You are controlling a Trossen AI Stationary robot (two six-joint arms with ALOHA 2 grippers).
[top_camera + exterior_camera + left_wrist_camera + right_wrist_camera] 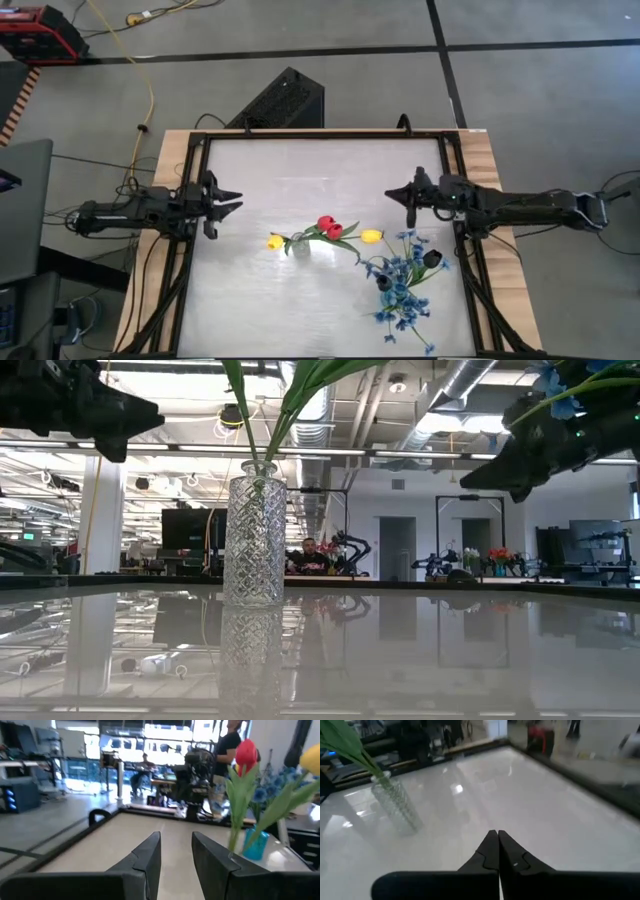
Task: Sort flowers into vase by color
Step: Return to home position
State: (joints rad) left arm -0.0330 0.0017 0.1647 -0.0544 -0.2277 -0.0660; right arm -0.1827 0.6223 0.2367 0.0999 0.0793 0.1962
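Left gripper (236, 202) hangs empty with fingers spread, its arm reaching level over the table's (280, 170) left edge. Right gripper (390, 194) faces it, pinched together on nothing. Between them a faceted clear vase (254, 540) holds red tulips (328, 228) and yellow tulips (275, 242). Bushy blue sprays (400, 290) fill what seems a blue vase (256, 845).

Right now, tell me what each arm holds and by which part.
Nothing. Left arm: jaws open, empty. Right arm: jaws shut, empty.
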